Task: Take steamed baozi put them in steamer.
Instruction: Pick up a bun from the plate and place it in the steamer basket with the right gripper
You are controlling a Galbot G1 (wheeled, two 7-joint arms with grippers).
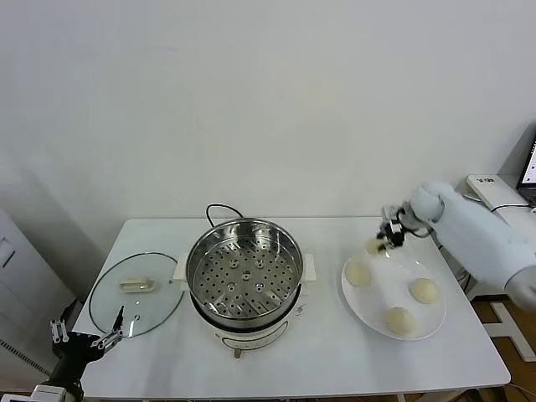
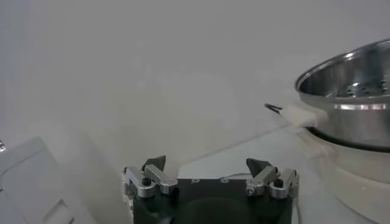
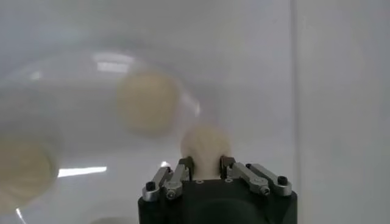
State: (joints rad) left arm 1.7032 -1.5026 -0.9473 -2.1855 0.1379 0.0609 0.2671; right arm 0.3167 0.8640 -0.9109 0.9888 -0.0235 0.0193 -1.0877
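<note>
My right gripper (image 1: 378, 242) is shut on a cream-white baozi (image 1: 372, 245) and holds it above the far left rim of the white plate (image 1: 364, 303). In the right wrist view the baozi (image 3: 205, 145) sits pinched between the fingertips (image 3: 184, 164). Three more baozi lie on the plate: one (image 1: 358, 274) at the left, one (image 1: 425, 290) at the right, one (image 1: 400, 321) at the front. The steel steamer (image 1: 244, 262) with its perforated tray stands at the table's middle, holding no buns. My left gripper (image 1: 87, 339) is open and parked above the table's front left corner.
A round glass lid (image 1: 134, 294) with a white handle lies flat left of the steamer. The steamer's black cord (image 1: 219, 209) runs behind it. In the left wrist view the steamer's side (image 2: 353, 103) shows. A white stand is past the table's right edge.
</note>
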